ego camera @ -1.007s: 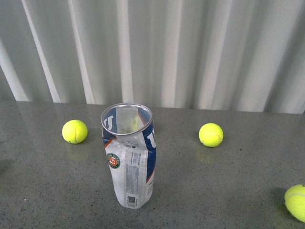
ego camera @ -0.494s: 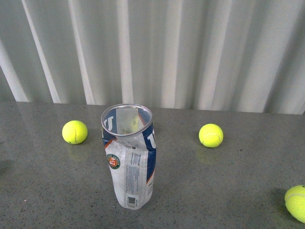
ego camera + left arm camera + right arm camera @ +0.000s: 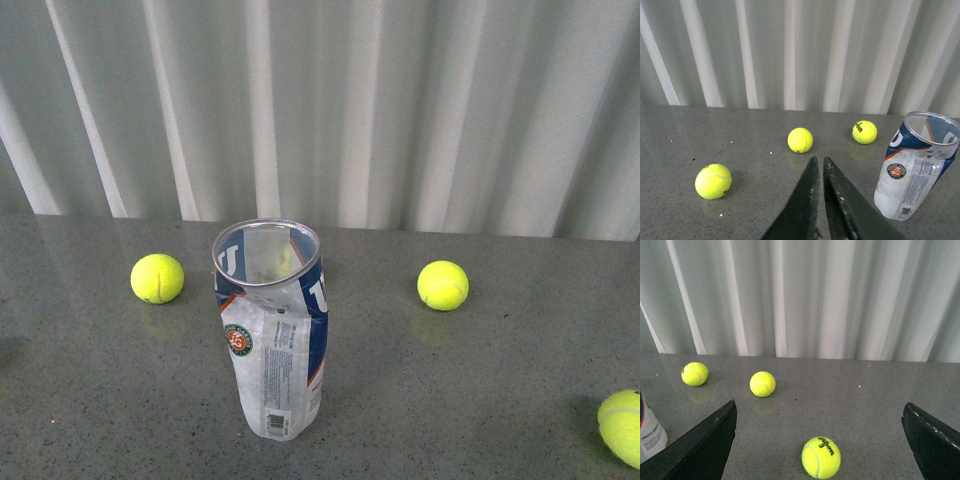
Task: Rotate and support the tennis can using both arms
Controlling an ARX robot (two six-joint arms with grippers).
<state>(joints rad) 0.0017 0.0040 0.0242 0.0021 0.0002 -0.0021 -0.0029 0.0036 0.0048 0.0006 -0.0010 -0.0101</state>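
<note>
Front view: the tennis can (image 3: 272,335) stands upright on the grey table (image 3: 450,380), open mouth up, silver rim showing, label with the round logo facing the camera; its wall looks dented below the rim. One yellow ball (image 3: 157,278) sits left of the can, a second ball (image 3: 442,284) right of it, both apart from the can and a little behind it; a third ball (image 3: 622,427) lies far right of the can, cut by the frame edge. Neither arm shows here. White corrugated wall (image 3: 400,110) behind the table. Left wrist view: the left gripper (image 3: 818,165) has its two dark fingers nearly together, only a thin slit between them, nothing held (tips are clear of the can, which stands off to one side, untouched). Three balls lie to the left of the can. Right wrist view: the right gripper (image 3: 820,412) is spread wide, fingers at opposite edges of the frame, empty; only a sliver of the can (image 3: 651,432) shows beside one finger, not touching as far as visible. A ball printed "Wilson 3" (image 3: 821,457) lies between the fingers.
</note>
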